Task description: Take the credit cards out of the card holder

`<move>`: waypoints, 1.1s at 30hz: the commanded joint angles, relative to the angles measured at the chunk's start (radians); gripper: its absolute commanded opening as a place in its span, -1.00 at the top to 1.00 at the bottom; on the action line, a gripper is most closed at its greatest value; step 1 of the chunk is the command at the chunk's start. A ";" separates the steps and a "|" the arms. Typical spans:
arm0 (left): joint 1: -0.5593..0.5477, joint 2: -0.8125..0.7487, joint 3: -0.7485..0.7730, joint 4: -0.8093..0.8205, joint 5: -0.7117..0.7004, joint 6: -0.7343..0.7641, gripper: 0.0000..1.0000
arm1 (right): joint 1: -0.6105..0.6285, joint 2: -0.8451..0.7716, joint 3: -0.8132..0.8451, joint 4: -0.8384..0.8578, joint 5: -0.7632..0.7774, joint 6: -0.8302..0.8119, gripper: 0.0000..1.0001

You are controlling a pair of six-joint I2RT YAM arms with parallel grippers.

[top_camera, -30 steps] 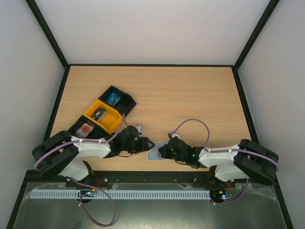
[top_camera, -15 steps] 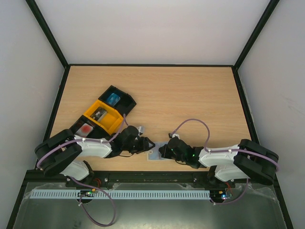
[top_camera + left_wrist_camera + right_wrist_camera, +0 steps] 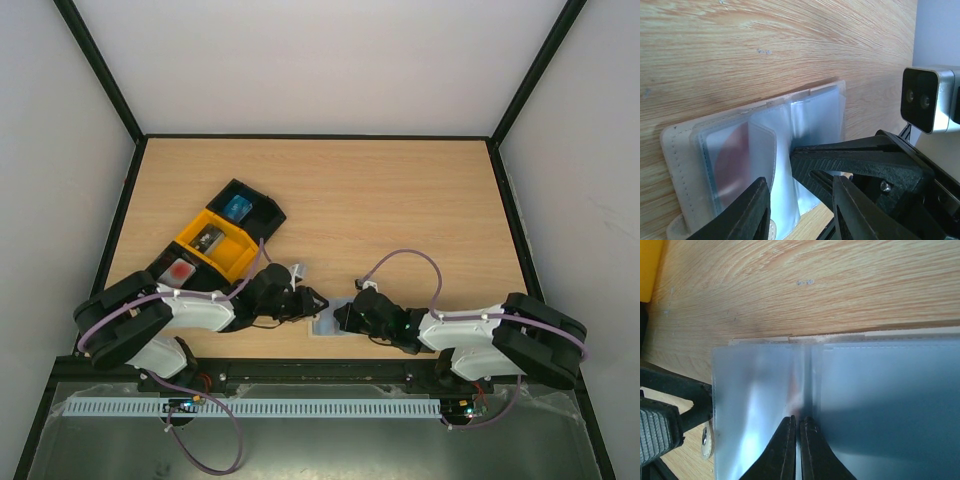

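Observation:
The card holder (image 3: 325,322) lies open near the table's front edge, between my two grippers. In the left wrist view it shows a beige stitched edge and clear plastic sleeves (image 3: 810,115), with a red credit card (image 3: 732,160) inside a sleeve. My left gripper (image 3: 312,300) is open and empty (image 3: 800,212), its jaws standing over the holder's near end. My right gripper (image 3: 340,317) is shut (image 3: 796,437) on a clear sleeve at the holder's middle fold. A faint red tint (image 3: 798,390) shows just ahead of its tips. Its black finger (image 3: 850,155) crosses the left wrist view.
Black-and-yellow compartment trays (image 3: 215,245) stand at the left behind my left arm, holding a bright blue item (image 3: 237,207) and a red item (image 3: 180,270). The table's front edge is just beside the holder. Black frame posts and white walls enclose the table.
My left wrist has shifted and turned slightly by the card holder. The right arm and the card holder have stayed where they were.

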 commanded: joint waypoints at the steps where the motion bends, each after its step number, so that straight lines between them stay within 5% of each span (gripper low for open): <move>1: -0.008 0.022 -0.003 0.030 0.013 0.000 0.26 | 0.006 -0.021 -0.014 -0.006 0.032 0.011 0.89; 11: -0.008 0.008 -0.010 -0.045 -0.031 0.023 0.16 | 0.006 -0.045 -0.019 -0.015 0.040 0.009 0.89; 17: -0.008 0.032 -0.013 -0.023 -0.033 0.017 0.41 | 0.006 -0.046 -0.020 -0.010 0.039 0.008 0.88; 22: -0.007 0.006 -0.001 -0.045 -0.052 0.025 0.92 | 0.006 -0.075 -0.019 -0.021 0.036 0.003 0.88; 33: -0.007 0.010 0.039 0.042 0.003 -0.013 0.95 | 0.006 -0.332 -0.001 -0.202 0.119 -0.022 0.74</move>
